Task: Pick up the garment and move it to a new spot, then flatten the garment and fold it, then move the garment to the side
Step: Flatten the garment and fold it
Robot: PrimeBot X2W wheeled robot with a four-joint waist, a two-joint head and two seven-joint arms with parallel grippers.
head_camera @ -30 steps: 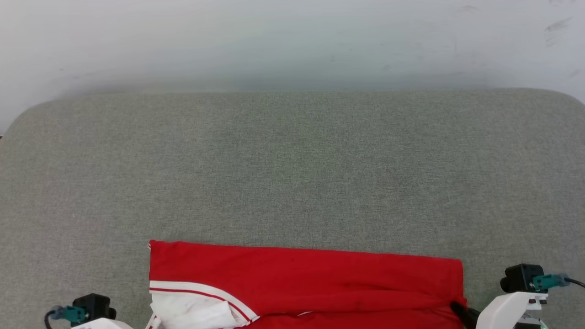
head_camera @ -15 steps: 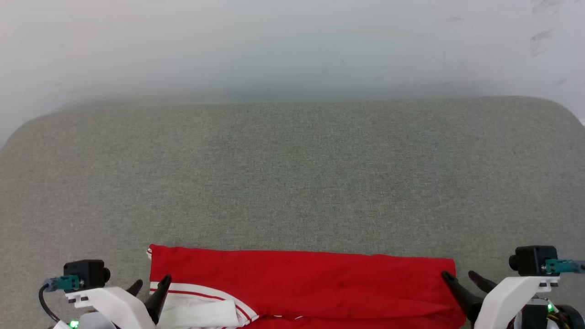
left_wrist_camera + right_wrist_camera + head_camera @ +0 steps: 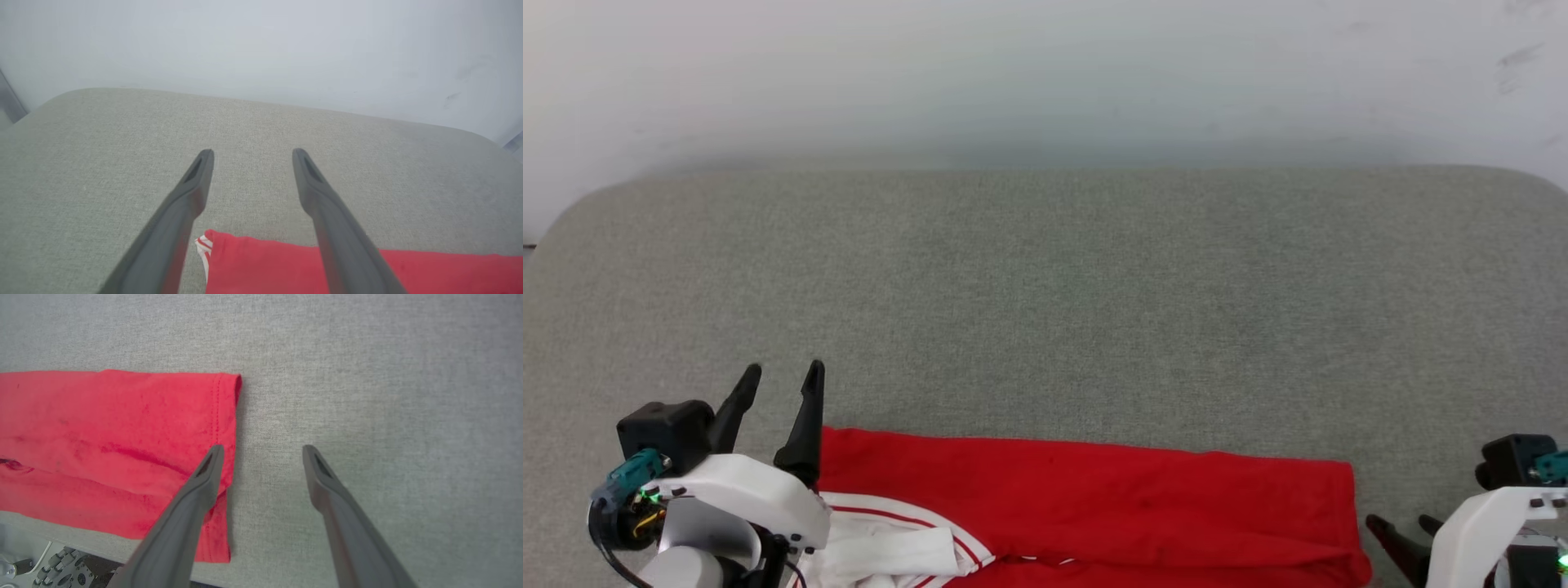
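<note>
The garment [image 3: 1094, 498] lies folded into a long red band along the near edge of the grey padded surface [image 3: 1045, 310]. A white sleeve with red-white trim [image 3: 882, 547] shows at its lower left. No letters or number are in sight. My left gripper [image 3: 784, 371] is open and holds nothing. It hovers over the garment's far left corner [image 3: 261, 261], its tips [image 3: 253, 153] past the cloth. My right gripper [image 3: 1398, 520] is open beside the garment's right hem [image 3: 114, 449]. In the right wrist view this gripper [image 3: 263, 449] has one finger over the hem and the other over bare surface.
A pale wall [image 3: 1045, 73] rises behind the surface's rounded far edge. Bare grey fabric stretches beyond the garment and to the right of its hem [image 3: 388, 396]. Parts of my base [image 3: 61, 571] show below the surface's front edge.
My left gripper has risen and reached forward past the garment's left corner, and is now open. My right gripper has drawn back toward the lower right, off the hem. The head camera has shifted slightly.
</note>
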